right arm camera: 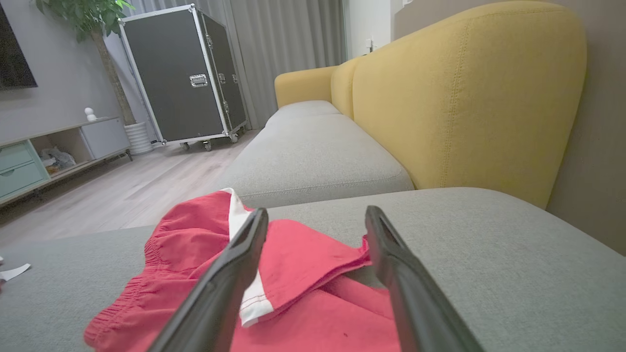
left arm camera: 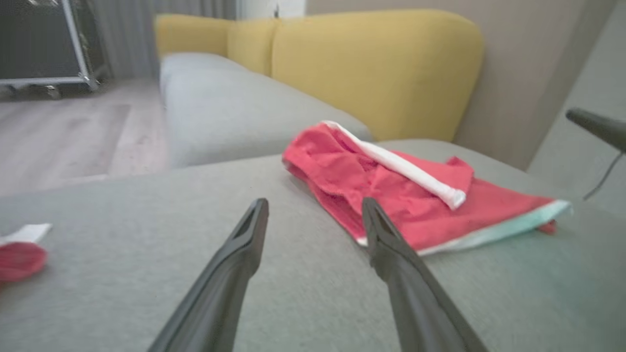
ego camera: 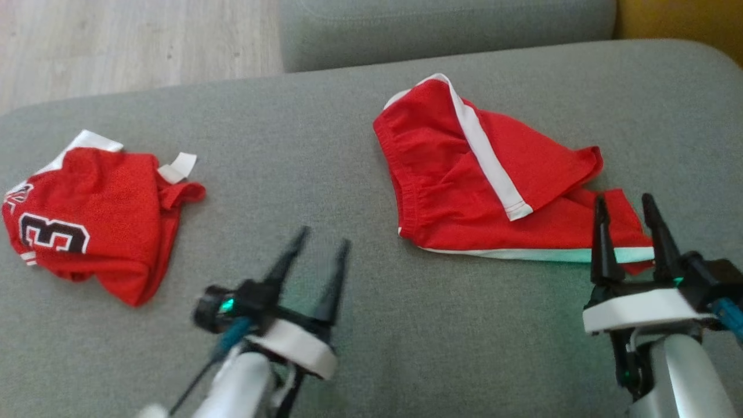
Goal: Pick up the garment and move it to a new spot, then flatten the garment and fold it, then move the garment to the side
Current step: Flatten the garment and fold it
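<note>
Step in hand: the first pick-up, with no garment gripped yet. A crumpled red mesh jersey with a white-edged numeral (ego camera: 87,220) lies on the grey fabric sofa cushion (ego camera: 406,348), well to the left of the left fingers (ego camera: 335,278). The left fingers are spread wide, hold nothing, and point over bare cushion. The rumpled red shorts with a white side stripe (ego camera: 464,180), judged to be the task garment, lie ahead of them and to their right. The right fingers (ego camera: 602,244) are also spread wide and empty. The near hem corner of the shorts sits between and beneath their tips; contact cannot be confirmed. Next move, as judged: bring the left fingers to the near edge of the shorts, close on the fabric, then lift clear.
</note>
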